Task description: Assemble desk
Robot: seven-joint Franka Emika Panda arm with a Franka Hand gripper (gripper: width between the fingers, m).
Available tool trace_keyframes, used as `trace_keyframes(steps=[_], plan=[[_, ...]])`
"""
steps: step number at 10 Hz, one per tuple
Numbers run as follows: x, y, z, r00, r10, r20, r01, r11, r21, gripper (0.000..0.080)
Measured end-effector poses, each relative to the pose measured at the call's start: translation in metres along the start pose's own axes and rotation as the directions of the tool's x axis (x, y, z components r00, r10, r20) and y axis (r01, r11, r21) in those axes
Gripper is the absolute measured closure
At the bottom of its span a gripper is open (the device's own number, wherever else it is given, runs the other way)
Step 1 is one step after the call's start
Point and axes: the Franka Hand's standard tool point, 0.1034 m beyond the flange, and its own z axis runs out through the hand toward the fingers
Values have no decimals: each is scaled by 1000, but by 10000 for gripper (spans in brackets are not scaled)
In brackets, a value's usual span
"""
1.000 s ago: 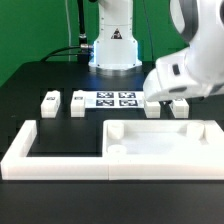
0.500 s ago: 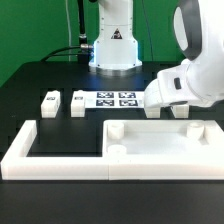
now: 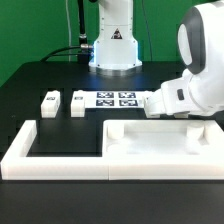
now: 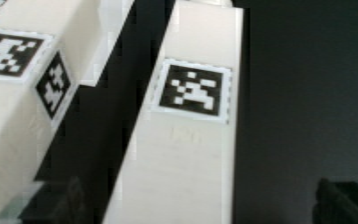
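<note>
Tabletop point(image 3: 160, 148) flat on the black table point(image 3: 100, 200), just beside the white frame point(image 3: 22, 150). Behind it, claw point(image 4: 194, 205) low, spread open astride a tagged leg point(image 4: 190, 110), gripping nothing. Two more legs point(image 3: 50, 102) beside the marker board point(image 3: 117, 99).

Black table point(image 3: 60, 75) carries everything; bare stretch well apart from jaws, toward exterior view's left. Marker board point(image 3: 117, 98): flat, white, several black-and-white tags, on table just beside jaws, on exterior view's left of them. Long white border frame point(image 3: 55, 166): on table, nearer camera than jaws, one side arm well apart from jaws. Green backdrop point(image 3: 30, 35) far behind jaws.
</note>
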Motion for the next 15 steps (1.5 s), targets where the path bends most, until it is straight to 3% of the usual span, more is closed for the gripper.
trace_keyframes(steps=[3, 4, 5, 6, 12, 13, 15], plan=[[-1, -2, 4, 1000, -6, 7, 6, 1000, -3, 181], [-1, -2, 4, 1000, -6, 8, 6, 1000, -3, 362], [-1, -2, 4, 1000, -6, 8, 6, 1000, -3, 362], [-1, -2, 4, 1000, -6, 8, 6, 1000, -3, 513], [-1, -2, 4, 1000, -6, 8, 6, 1000, -3, 512], [-5, 0, -2, 999, -28, 19, 28, 1000, 0, 512], [-32, 14, -63, 995, -74, -64, 75, 997, 8, 511]])
